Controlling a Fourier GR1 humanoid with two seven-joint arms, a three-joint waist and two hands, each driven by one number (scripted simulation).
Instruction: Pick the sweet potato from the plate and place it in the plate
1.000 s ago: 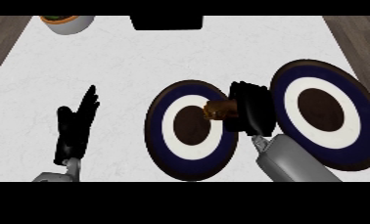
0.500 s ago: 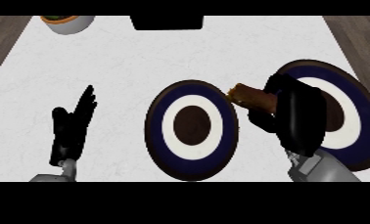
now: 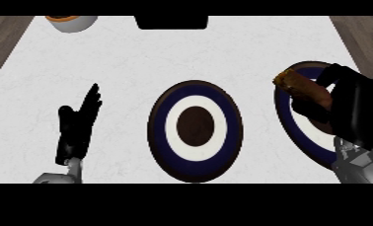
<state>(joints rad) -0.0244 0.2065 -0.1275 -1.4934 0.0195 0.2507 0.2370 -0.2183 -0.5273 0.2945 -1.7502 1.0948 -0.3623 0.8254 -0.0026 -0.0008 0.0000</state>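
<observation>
- The surface (image 3: 182, 52) is white and speckled, with brown wood at both far corners.
- A plate (image 3: 195, 131) sits near the middle of the surface, close to the near edge. It has dark blue and white rings and a brown spot in the middle.
- A second plate (image 3: 300, 130) sits at the right edge of the surface. It has the same blue and white rings. Most of it is hidden by the right hand.
- The right hand (image 3: 350, 109) is over the second plate. Its fingers are curled round the sweet potato (image 3: 302, 88).
- The sweet potato is brown and orange. It sticks out from the hand toward the far left, over the far rim of the second plate. You cannot tell if it touches the plate.
- The left hand (image 3: 76, 127) shows near the left edge of the surface. It is open, with its fingers straight and pointing up, and it holds nothing.
- A grey plant pot with an orange rim sits at the far left corner.
- A black box (image 3: 172, 21) sits at the far edge, near the middle.
</observation>
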